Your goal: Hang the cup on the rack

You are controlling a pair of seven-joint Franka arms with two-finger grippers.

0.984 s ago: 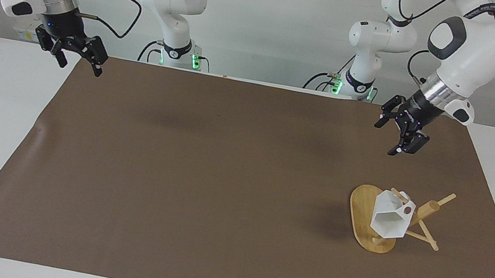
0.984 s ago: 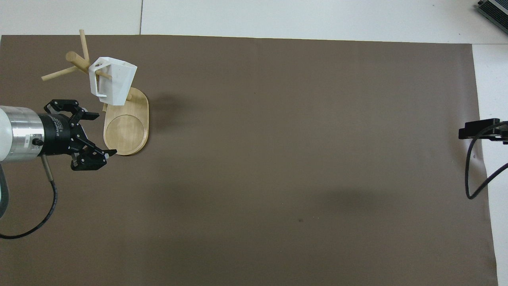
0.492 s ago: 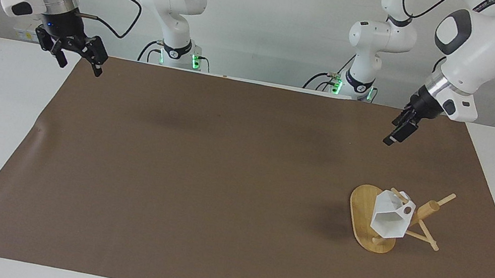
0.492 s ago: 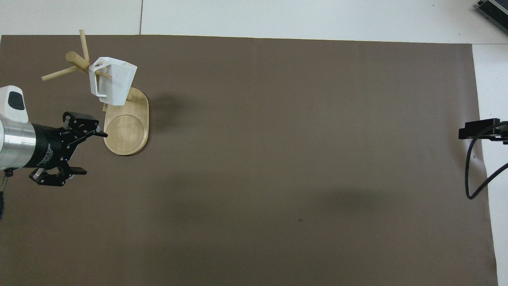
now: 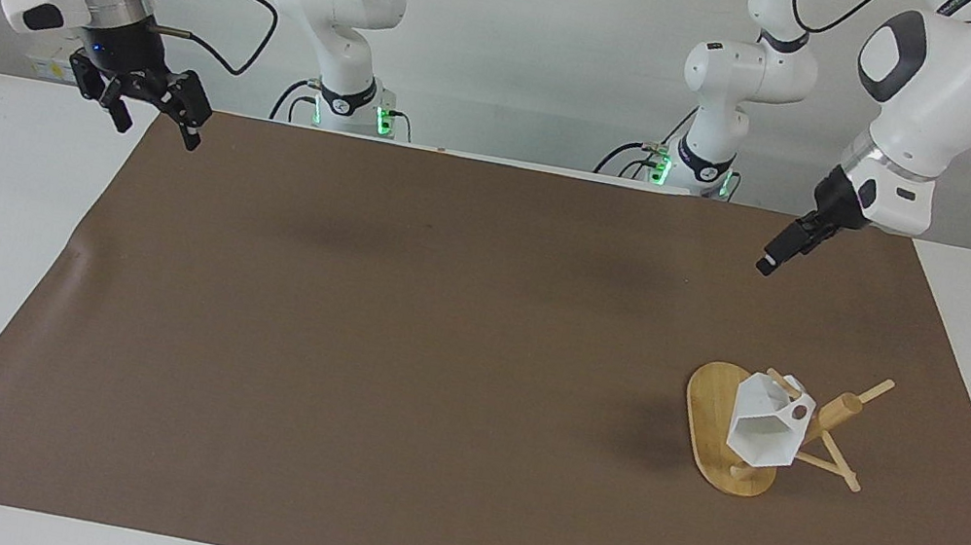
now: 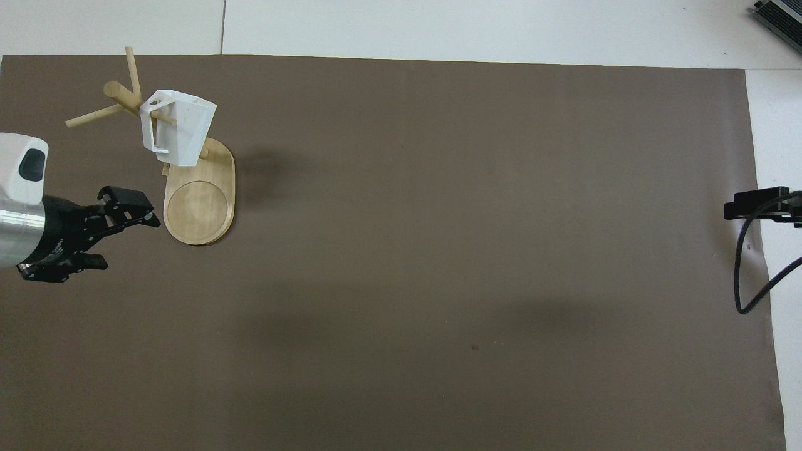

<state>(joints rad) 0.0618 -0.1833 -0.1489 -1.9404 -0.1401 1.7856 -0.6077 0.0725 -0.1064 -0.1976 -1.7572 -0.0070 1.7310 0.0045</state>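
Facing view: the cup point(image 5: 763, 428) hangs by its handle on a peg of the rack point(image 5: 721, 428). The left tool point(image 5: 774, 259), fingers apart, hovers over the mat point(image 5: 394, 346) near the rack. The right tool point(image 5: 147, 103) waits well apart from the rack, fingers spread.

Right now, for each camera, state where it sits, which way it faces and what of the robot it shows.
Facing view: high across the table, looking at the robots; both arms show in part, left gripper and right gripper raised over the brown mat.
Overhead view: high above the robots' end, looking steeply down; only the left gripper and right gripper's tip show.
Shared: the cup hanging on the rack.
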